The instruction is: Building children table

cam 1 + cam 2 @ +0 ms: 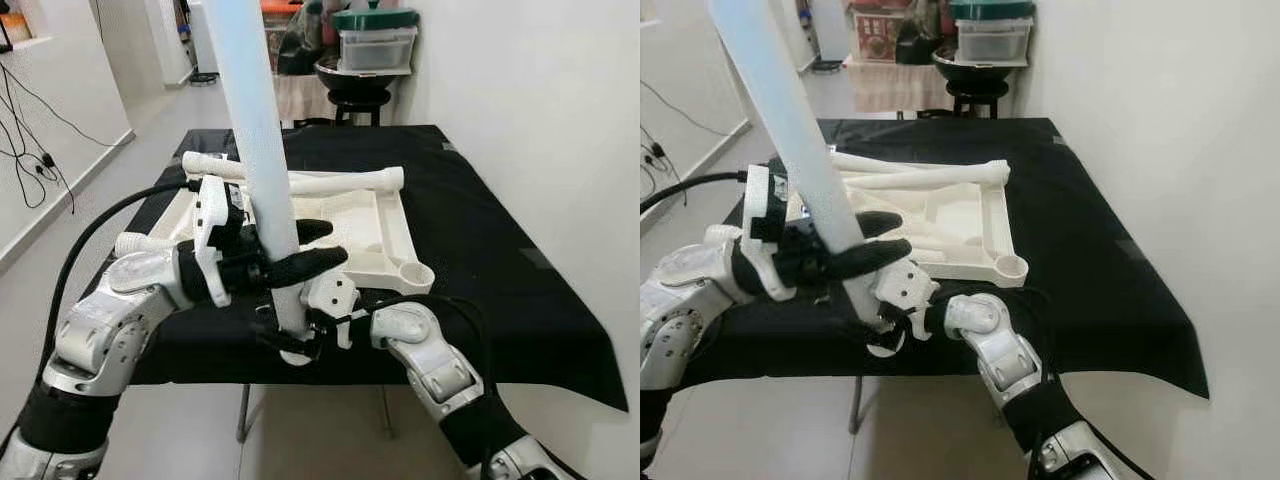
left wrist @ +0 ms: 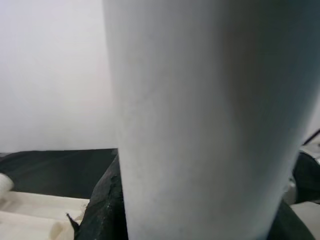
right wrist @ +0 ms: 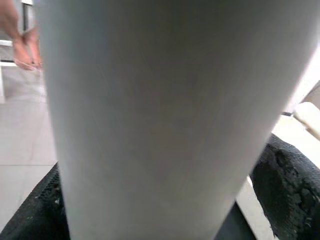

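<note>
A long white table leg [image 1: 255,120] stands nearly upright at the front edge of the table, tilting slightly to the left at its top. My left gripper [image 1: 322,246] is shut on it on its lower part, its black fingers [image 2: 102,205] wrapped around the tube. My right gripper [image 1: 290,338] is shut on the leg's lower end, just off the cloth's front edge. Behind them the white table top [image 1: 385,235] lies upside down, with a round leg socket [image 1: 417,272] at its near right corner. A second leg [image 1: 330,183] lies across its far side.
A black cloth [image 1: 500,260] covers the work table, with bare room on its right half. Another white leg end [image 1: 130,243] pokes out at the left. A stool with stacked containers [image 1: 365,60] stands behind, cables [image 1: 30,150] hang on the left wall. A person's feet [image 3: 22,47] are on the floor.
</note>
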`<state>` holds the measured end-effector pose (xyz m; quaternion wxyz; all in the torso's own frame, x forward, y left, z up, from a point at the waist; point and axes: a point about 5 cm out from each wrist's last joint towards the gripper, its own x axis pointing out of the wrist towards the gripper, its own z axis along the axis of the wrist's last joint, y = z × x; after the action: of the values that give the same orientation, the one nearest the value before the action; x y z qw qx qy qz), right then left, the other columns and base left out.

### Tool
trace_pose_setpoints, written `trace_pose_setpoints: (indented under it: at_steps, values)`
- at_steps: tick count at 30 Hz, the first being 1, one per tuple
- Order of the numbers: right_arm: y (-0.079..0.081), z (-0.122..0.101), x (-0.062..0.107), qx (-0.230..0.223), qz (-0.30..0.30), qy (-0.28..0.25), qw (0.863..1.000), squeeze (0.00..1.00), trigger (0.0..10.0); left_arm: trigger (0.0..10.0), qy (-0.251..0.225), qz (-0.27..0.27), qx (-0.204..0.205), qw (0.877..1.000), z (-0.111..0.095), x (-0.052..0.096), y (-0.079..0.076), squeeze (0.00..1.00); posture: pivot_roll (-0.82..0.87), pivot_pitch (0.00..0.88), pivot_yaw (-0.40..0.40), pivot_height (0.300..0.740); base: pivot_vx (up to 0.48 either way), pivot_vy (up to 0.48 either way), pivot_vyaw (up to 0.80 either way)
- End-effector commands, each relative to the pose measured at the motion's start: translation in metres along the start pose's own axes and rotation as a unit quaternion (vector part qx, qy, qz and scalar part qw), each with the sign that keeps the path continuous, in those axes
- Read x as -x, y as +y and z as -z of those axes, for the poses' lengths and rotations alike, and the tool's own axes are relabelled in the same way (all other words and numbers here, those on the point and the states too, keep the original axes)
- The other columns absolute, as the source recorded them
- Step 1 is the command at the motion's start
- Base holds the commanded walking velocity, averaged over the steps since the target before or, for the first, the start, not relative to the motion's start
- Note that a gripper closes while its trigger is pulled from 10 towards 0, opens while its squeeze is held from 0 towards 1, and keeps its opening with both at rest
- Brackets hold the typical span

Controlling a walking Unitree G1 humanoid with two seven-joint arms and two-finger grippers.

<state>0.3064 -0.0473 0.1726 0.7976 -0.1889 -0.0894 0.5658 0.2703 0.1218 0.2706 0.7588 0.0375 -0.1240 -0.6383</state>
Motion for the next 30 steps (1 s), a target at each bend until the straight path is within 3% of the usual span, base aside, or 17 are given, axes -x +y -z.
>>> trace_pose_setpoints:
  at_steps: [1, 3, 4, 18, 25, 27, 28, 30]
  values:
    - [0.004, -0.002, -0.005, -0.006, -0.012, 0.000, 1.000, 0.00, 10.0, 0.0, -0.025, 0.093, 0.020, 0.995, -0.006, -0.014, -0.013, 0.00, -0.01, 0.000, -0.002, 0.740, 0.000, 0.000, 0.00]
    - [0.007, -0.001, -0.006, -0.014, -0.024, -0.001, 1.000, 0.00, 10.0, 0.0, -0.026, 0.122, 0.029, 0.992, -0.007, -0.015, -0.015, 0.00, -0.01, 0.000, -0.004, 0.740, 0.000, 0.000, 0.00]
    - [0.009, -0.001, -0.006, -0.021, -0.034, -0.005, 0.999, 0.00, 0.0, 0.0, -0.020, 0.132, 0.030, 0.991, -0.005, -0.017, -0.016, 0.00, -0.01, 0.000, -0.003, 0.740, 0.000, 0.000, 0.00]
    - [0.011, 0.001, -0.005, -0.026, -0.047, 0.003, 0.999, 0.00, 0.0, 0.0, -0.023, 0.144, 0.026, 0.989, -0.006, -0.016, -0.014, 0.00, -0.01, 0.000, -0.001, 0.740, 0.000, 0.000, 0.00]
    - [0.008, 0.002, -0.005, -0.024, -0.035, 0.005, 0.999, 0.00, 0.0, 0.0, -0.030, 0.105, 0.010, 0.994, -0.005, -0.016, -0.007, 0.00, -0.01, 0.000, -0.003, 0.740, 0.000, 0.000, 0.00]
    - [0.004, 0.002, -0.005, -0.023, -0.021, 0.004, 0.999, 0.00, 0.0, 0.0, -0.034, 0.066, -0.001, 0.997, -0.005, -0.018, 0.001, 0.00, -0.01, 0.000, -0.001, 0.740, 0.000, 0.000, 0.00]
    - [0.002, 0.003, -0.005, -0.024, -0.011, 0.003, 1.000, 0.00, 0.0, 10.0, -0.031, 0.026, -0.011, 0.999, -0.003, -0.019, 0.008, 0.00, -0.01, 0.000, 0.000, 0.740, 0.000, 0.000, 0.00]
    - [0.000, 0.003, -0.005, -0.024, -0.004, 0.002, 1.000, 0.00, 0.0, 10.0, -0.028, 0.001, -0.017, 0.999, -0.001, -0.019, 0.014, 0.00, -0.01, 0.000, 0.000, 0.740, 0.000, 0.000, 0.00]
